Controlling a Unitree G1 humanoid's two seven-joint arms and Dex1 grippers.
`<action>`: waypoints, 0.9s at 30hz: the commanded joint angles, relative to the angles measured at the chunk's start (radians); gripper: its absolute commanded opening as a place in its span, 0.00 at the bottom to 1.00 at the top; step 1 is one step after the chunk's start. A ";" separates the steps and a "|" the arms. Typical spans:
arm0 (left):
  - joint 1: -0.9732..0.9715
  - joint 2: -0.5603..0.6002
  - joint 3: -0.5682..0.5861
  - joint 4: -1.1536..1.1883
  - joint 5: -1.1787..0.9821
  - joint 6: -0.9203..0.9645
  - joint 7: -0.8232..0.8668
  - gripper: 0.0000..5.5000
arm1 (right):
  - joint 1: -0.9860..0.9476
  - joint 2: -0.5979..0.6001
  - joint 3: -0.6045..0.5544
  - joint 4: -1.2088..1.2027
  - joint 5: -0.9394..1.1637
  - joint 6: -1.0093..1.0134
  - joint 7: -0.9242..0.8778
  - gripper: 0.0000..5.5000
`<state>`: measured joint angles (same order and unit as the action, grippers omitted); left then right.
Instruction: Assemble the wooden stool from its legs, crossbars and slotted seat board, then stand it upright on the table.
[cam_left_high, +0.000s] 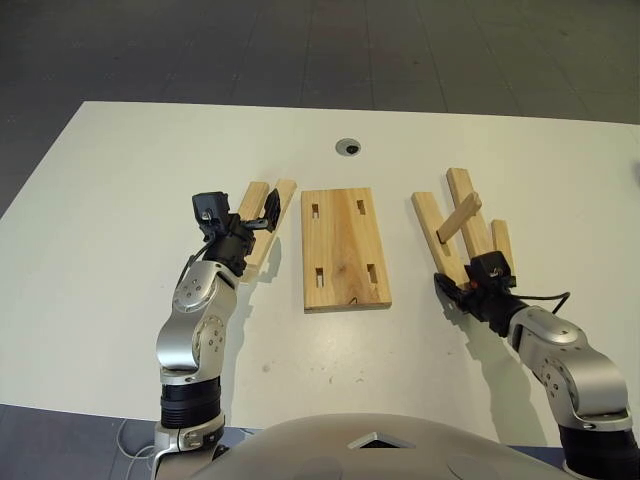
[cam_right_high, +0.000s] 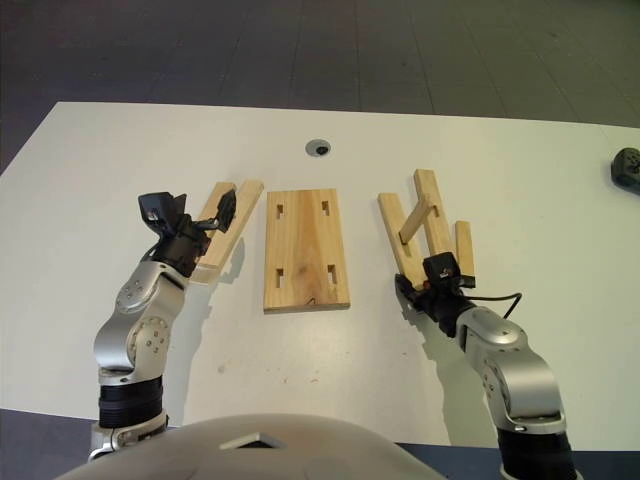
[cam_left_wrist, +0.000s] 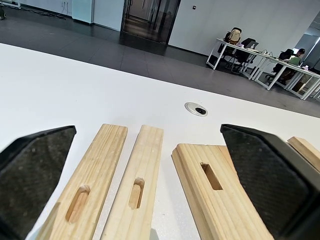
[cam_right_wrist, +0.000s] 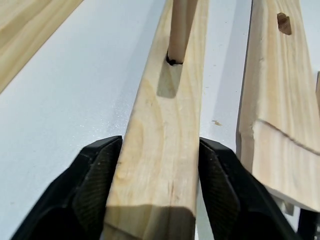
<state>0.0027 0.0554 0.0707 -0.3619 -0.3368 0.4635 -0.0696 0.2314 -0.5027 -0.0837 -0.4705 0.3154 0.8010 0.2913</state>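
The slotted seat board lies flat mid-table. To its left lie two slotted legs side by side, with my left gripper open over their near ends; in the left wrist view its pads stand wide apart with both legs between them. To the right of the board lie more legs, one with a tilted crossbar. My right gripper is shut on the near end of the innermost leg, fingers pressing both sides. The crossbar sits in that leg's slot.
A round cable grommet is set in the white table behind the board. A dark object lies at the far right edge. A short wooden piece lies beside the right legs. A thin cable trails from the right wrist.
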 joint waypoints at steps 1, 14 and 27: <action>-0.023 0.004 0.009 0.002 -0.001 0.021 0.005 0.98 | -0.026 0.013 0.028 0.013 -0.042 -0.017 -0.019 0.38; -0.345 -0.050 0.255 0.004 -0.673 0.370 0.059 0.98 | -0.252 0.116 -0.020 0.048 0.026 -0.454 0.092 0.38; -0.405 -0.091 0.207 0.043 -1.105 0.386 0.363 0.98 | -0.189 0.130 0.118 -0.104 0.094 -0.421 0.179 0.38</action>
<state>-0.3932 -0.0581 0.3063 -0.3255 -1.4374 0.8495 0.2764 0.0316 -0.3587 0.0086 -0.5397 0.4089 0.3600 0.4529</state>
